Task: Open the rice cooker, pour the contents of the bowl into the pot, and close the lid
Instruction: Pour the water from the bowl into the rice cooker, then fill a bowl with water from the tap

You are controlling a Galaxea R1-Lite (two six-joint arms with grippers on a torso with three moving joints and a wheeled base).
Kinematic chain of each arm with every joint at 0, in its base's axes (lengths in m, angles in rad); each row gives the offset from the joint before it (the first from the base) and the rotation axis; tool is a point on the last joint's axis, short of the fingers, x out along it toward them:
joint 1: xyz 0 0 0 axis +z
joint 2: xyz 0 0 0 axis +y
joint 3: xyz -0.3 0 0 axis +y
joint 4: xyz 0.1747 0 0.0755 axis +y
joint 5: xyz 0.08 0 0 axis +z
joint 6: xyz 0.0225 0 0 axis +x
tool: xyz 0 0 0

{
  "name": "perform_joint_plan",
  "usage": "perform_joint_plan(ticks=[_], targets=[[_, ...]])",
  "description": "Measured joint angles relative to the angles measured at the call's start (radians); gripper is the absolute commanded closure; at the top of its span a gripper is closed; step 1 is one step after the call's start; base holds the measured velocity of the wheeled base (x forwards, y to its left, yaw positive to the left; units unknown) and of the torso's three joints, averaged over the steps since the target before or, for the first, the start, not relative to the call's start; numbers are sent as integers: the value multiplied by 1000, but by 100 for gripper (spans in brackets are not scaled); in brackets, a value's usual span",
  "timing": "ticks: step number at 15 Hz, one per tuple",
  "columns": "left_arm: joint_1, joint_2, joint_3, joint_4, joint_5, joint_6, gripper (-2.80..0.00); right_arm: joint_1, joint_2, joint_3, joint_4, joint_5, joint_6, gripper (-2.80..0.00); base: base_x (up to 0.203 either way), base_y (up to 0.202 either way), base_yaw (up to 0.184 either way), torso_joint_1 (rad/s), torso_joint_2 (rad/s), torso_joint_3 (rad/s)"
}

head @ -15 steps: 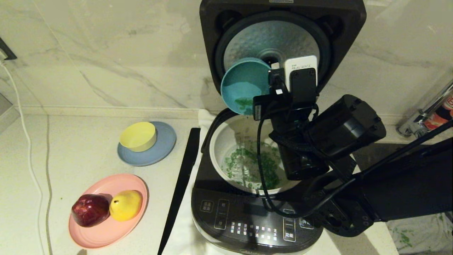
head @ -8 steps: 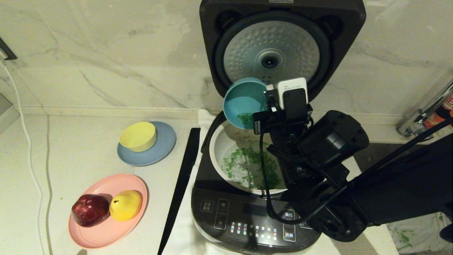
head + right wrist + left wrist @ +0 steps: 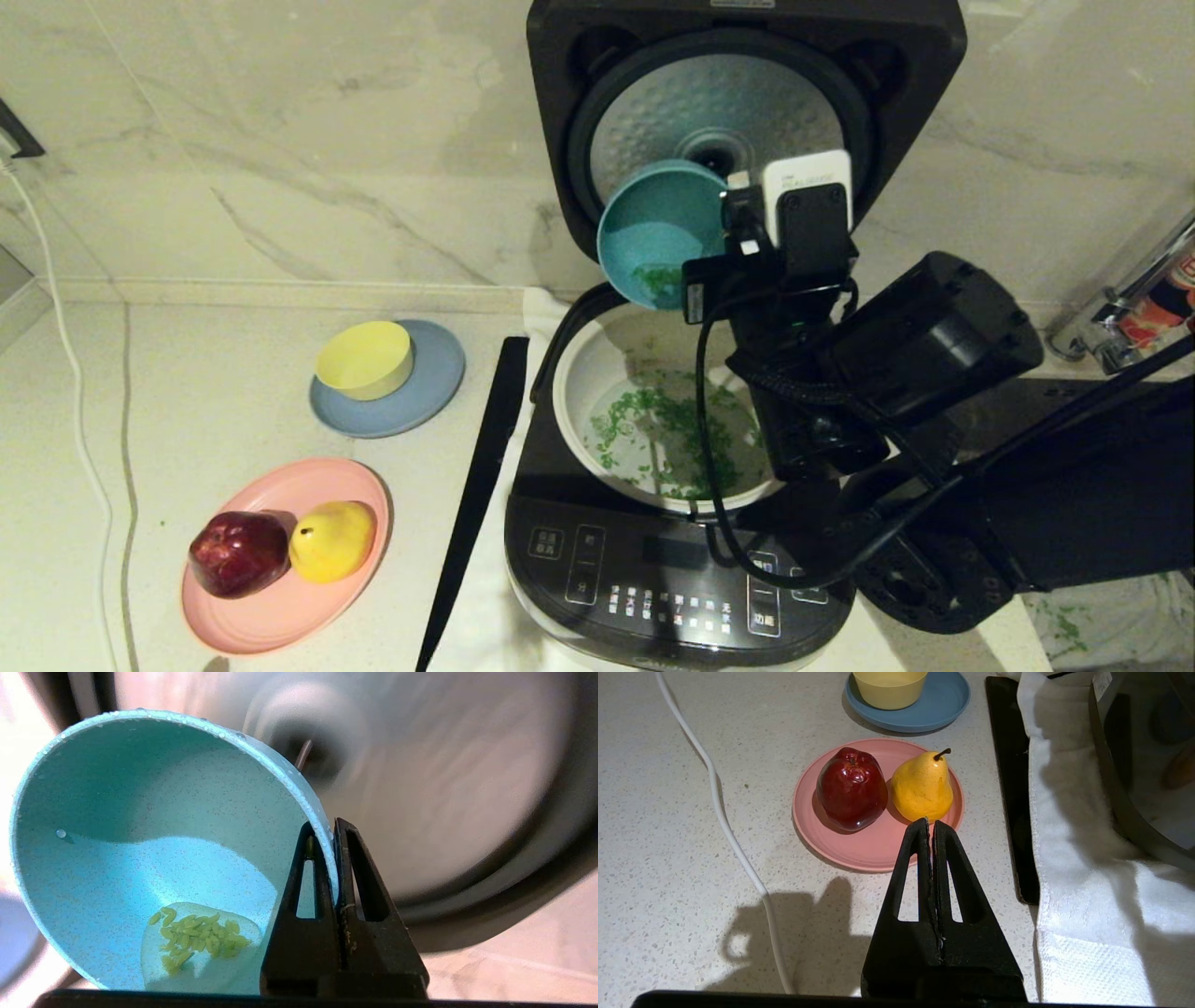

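The dark grey rice cooker (image 3: 653, 579) stands open, its lid (image 3: 747, 56) upright with the dimpled silver disc (image 3: 653, 121) facing me. The cream-white pot (image 3: 579, 392) holds water and chopped green bits (image 3: 653, 429). The teal bowl (image 3: 653, 229) hangs tilted over the pot's far rim, in front of the lid. My right gripper (image 3: 327, 828) is shut on the bowl's (image 3: 140, 826) rim. A few green bits (image 3: 196, 938) and some water lie in its lowest part. My left gripper (image 3: 930, 822) is shut and empty, above the counter near the pink plate.
A pink plate (image 3: 280, 616) with a red apple (image 3: 238, 553) and a yellow pear (image 3: 334, 539) lies at the left front. Behind it a yellow bowl (image 3: 364, 359) sits on a grey-blue plate (image 3: 429, 392). A black strip (image 3: 481, 485), white cloth (image 3: 1069, 858) and white cable (image 3: 79, 420) lie nearby.
The right arm dipped the bowl towards the pot half a second ago, then raised it again. It now sits about as high as a second ago, slightly further right.
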Motion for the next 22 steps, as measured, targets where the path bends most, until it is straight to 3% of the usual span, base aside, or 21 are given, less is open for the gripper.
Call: perform_joint_plan(ticks=[6, 13, 18, 22], targets=[[0, 0, 0, 0, -1, 0, 0, 101, -224, 30, 225, -113, -8, 0, 0, 0, 0, 0, 0, 0], [0, 0, 0, 0, 0, 0, 0, 234, -551, 109, 610, -344, -2, 0, 0, 0, 0, 0, 0, 0], [0, 0, 0, 0, 0, 1, 0, 172, -715, 257, 748, -368, 11, 0, 0, 0, 0, 0, 0, 0], [0, 0, 0, 0, 0, 1, 0, 123, -753, 338, 921, -347, 130, 0, 0, 0, 0, 0, 0, 0]])
